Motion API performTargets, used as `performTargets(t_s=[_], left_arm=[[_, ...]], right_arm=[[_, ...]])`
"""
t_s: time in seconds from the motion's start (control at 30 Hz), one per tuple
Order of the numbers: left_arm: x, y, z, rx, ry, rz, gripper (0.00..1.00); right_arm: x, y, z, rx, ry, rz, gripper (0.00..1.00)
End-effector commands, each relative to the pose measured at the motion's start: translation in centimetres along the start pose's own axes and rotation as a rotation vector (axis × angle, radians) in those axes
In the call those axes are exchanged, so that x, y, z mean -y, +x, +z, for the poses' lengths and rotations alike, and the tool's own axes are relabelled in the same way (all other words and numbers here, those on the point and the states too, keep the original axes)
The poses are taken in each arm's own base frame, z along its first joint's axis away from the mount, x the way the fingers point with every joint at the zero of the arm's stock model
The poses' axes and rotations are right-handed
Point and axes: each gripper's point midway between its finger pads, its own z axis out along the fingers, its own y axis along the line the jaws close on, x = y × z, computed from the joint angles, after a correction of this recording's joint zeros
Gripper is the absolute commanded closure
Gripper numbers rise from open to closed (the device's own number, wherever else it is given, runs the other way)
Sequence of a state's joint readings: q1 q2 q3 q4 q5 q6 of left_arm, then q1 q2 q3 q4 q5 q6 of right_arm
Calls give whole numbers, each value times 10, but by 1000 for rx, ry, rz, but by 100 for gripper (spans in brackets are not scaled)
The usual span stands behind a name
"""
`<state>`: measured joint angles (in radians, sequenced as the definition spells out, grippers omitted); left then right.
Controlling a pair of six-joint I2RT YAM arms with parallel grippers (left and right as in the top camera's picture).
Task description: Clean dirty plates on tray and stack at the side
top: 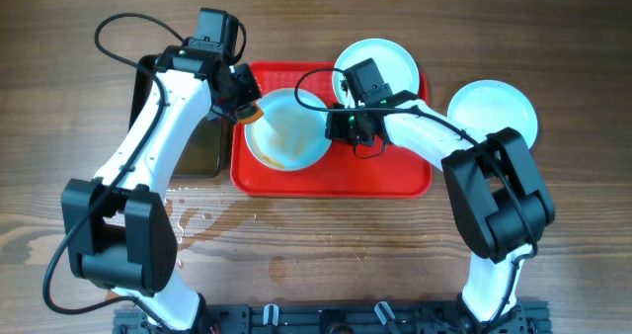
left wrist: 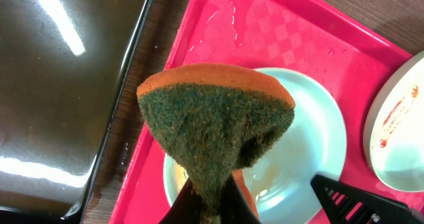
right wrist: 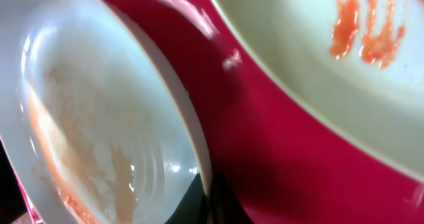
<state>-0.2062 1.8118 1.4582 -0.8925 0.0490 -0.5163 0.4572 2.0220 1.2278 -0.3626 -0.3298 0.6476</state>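
On the bench [top: 316,265], the red tray [top: 331,181] is placed at the middle, and the black pan [top: 202,146] with brownish water is set just beside its left edge, partly hidden under the left arm. The middle plate [top: 286,136] is lying on the tray, and pale brown smears are seen over its inside. The left tool [top: 245,107] is closed on a sponge [left wrist: 212,131], orange with a green rough face, which is held above the left rim of this plate; whether it touches the plate cannot be told. The right tool [top: 334,126] is closed narrow on the right rim of the same plate, as is shown in the right wrist view, where the rim runs down between the dark fingers. The rear plate [top: 400,62] is found at the far right corner of the tray, with red streaks [right wrist: 368,32] on it. The third plate [top: 494,112] is resting on the bench, off the tray, near its right side. Some wet spots [top: 197,220] are seen on the bench in front of the pan.
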Motion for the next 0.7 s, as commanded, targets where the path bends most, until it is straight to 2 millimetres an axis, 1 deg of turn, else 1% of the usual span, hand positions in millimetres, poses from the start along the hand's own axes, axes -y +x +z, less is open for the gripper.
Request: performTargets(t_s=[0.0, 0.07, 0.17, 0.23, 0.27, 0.3, 0.37, 0.43, 0.53, 0.57, 0.6, 0.63, 0.67], left_arm=[[-2, -8, -1, 22, -9, 7, 96], [-2, -8, -1, 22, -9, 7, 96], [-2, -8, -1, 22, -9, 8, 96], [-2, -8, -1, 22, -9, 8, 96], [-2, -8, -1, 22, -9, 8, 96], [-2, -8, -1, 23, -8, 7, 96], [-1, -10, -1, 30, -4, 8, 96], [0, -12, -1, 39, 2, 8, 96], [1, -13, -1, 42, 4, 8, 96], [1, -13, -1, 42, 4, 8, 96], [1, -13, -1, 42, 4, 8, 96], [1, -13, -1, 42, 4, 8, 96], [1, -13, -1, 41, 4, 8, 96]], right_arm=[[0, 3, -4, -18, 3, -5, 96], [-2, -7, -24, 26, 14, -16, 96], [-3, -29, -84, 176, 73, -59, 96], [1, -39, -126, 295, 154, -83, 96], [3, -42, -143, 341, 194, -91, 96], [13, -44, -163, 397, 266, -88, 96], [29, -47, -183, 457, 376, -90, 96], [42, -49, -199, 500, 476, -105, 96], [52, -49, -218, 566, 631, -136, 96], [51, -48, -223, 584, 687, -177, 96], [50, -45, -233, 629, 777, -213, 96], [44, -42, -243, 679, 867, -261, 96], [37, -39, -249, 710, 917, -306, 96]])
